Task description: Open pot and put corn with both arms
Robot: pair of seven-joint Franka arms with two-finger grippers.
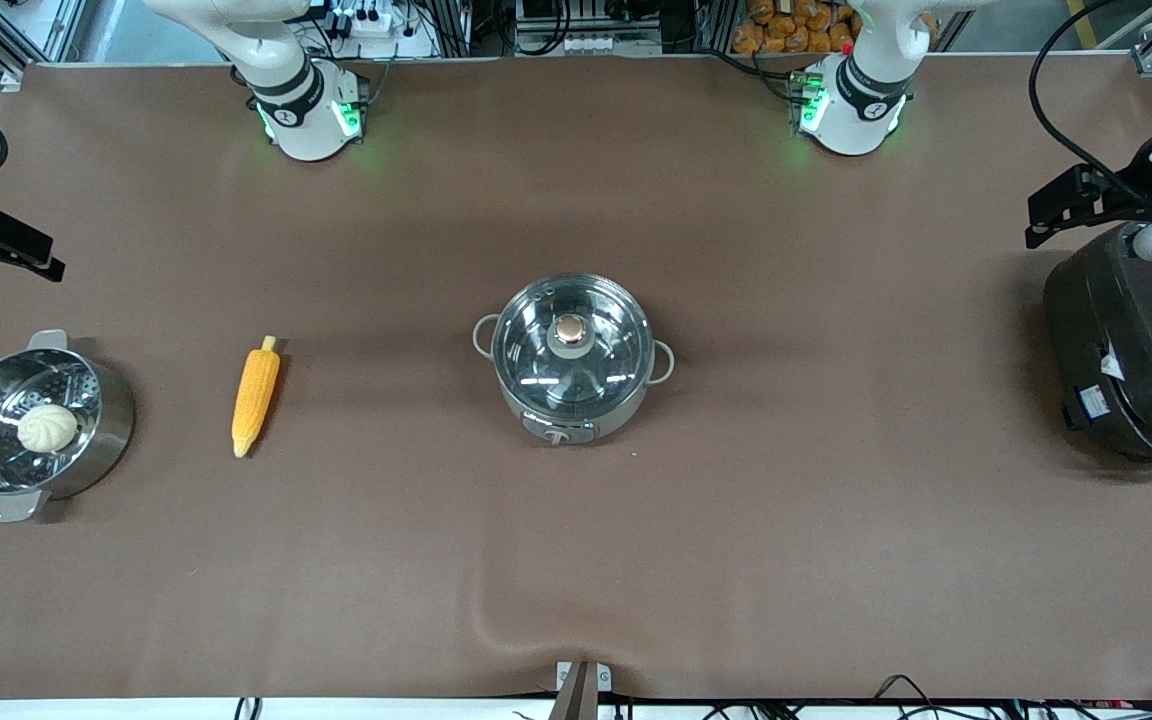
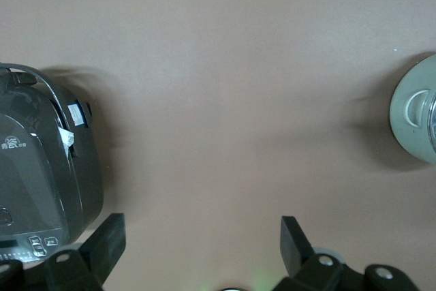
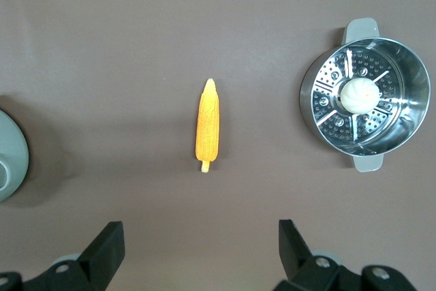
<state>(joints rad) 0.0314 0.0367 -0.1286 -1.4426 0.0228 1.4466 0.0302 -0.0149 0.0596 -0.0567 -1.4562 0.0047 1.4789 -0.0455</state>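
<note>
The pot [image 1: 572,358] stands mid-table with its glass lid [image 1: 596,375] on, copper knob [image 1: 569,333] on top. The corn [image 1: 256,396] lies on the table between the pot and the right arm's end; it also shows in the right wrist view [image 3: 208,127]. My right gripper [image 1: 21,250] hangs open and empty in the air at the right arm's end, over the table beside the steamer pot; its view [image 3: 201,243] shows bare table between the fingers. My left gripper [image 1: 1076,205] is open and empty above the black cooker's edge [image 2: 201,240]. The pot's rim shows at the edge of the left wrist view [image 2: 412,110].
A steel steamer pot [image 1: 96,440] with a white bun [image 1: 47,427] in it stands at the right arm's end, beside the corn. A large black cooker [image 1: 1131,360] stands at the left arm's end. Brown cloth covers the table, with a wrinkle near the front edge [image 1: 496,610].
</note>
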